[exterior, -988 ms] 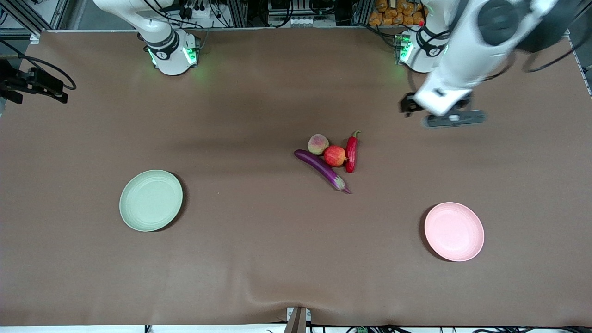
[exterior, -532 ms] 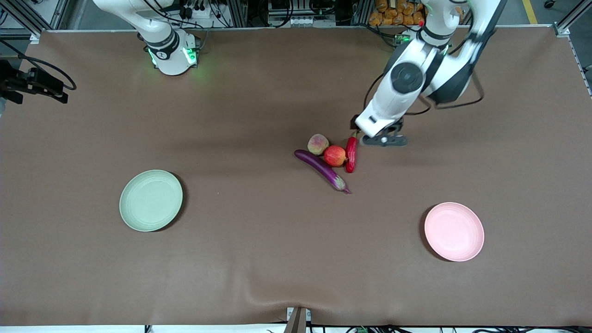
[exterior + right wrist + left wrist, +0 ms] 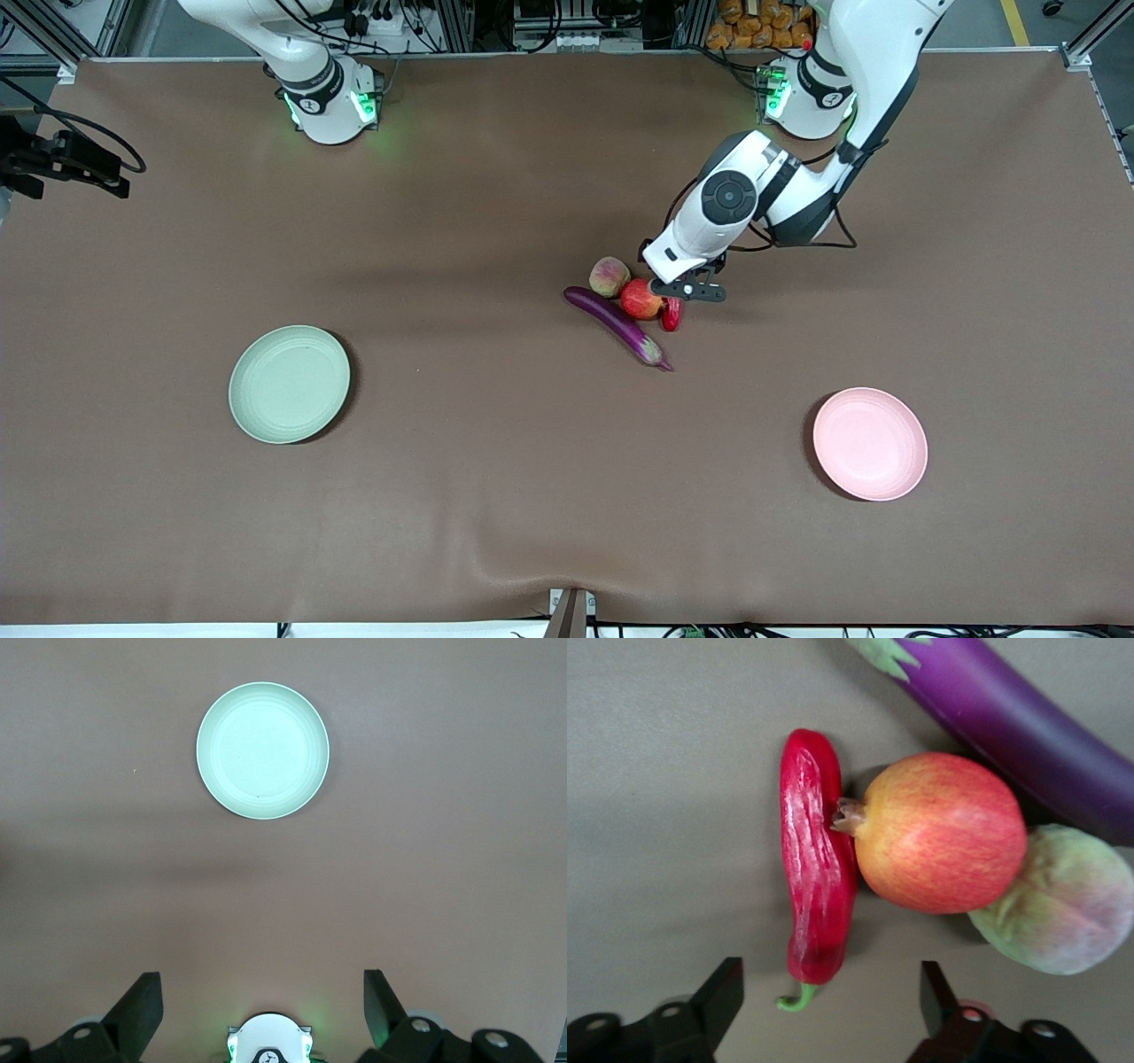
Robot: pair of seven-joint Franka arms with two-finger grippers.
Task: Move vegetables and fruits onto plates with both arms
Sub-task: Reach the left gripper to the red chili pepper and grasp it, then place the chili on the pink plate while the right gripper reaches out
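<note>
The red chili pepper (image 3: 671, 315) lies beside the red-orange apple (image 3: 640, 299). The pale peach (image 3: 609, 276) and purple eggplant (image 3: 617, 326) touch the same pile at mid-table. My left gripper (image 3: 687, 289) hangs open over the chili's stem end. In the left wrist view the chili (image 3: 815, 868) lies against the apple (image 3: 939, 833), with the peach (image 3: 1059, 904) and eggplant (image 3: 1019, 718) alongside. The green stem sits between the open left gripper (image 3: 828, 1005) fingers. My right gripper (image 3: 261, 1001) is open and empty, waiting high over its base. The green plate (image 3: 289, 383) and pink plate (image 3: 870, 443) hold nothing.
The green plate (image 3: 262, 750) also shows in the right wrist view, with the right arm's green-lit base (image 3: 270, 1038) below the gripper. My black right gripper shows at the table edge toward the right arm's end. Brown cloth covers the table (image 3: 496, 496).
My left arm swung in from the left arm's end of the table and came down over the chili's stem end. The right arm, plates and produce have not moved.
</note>
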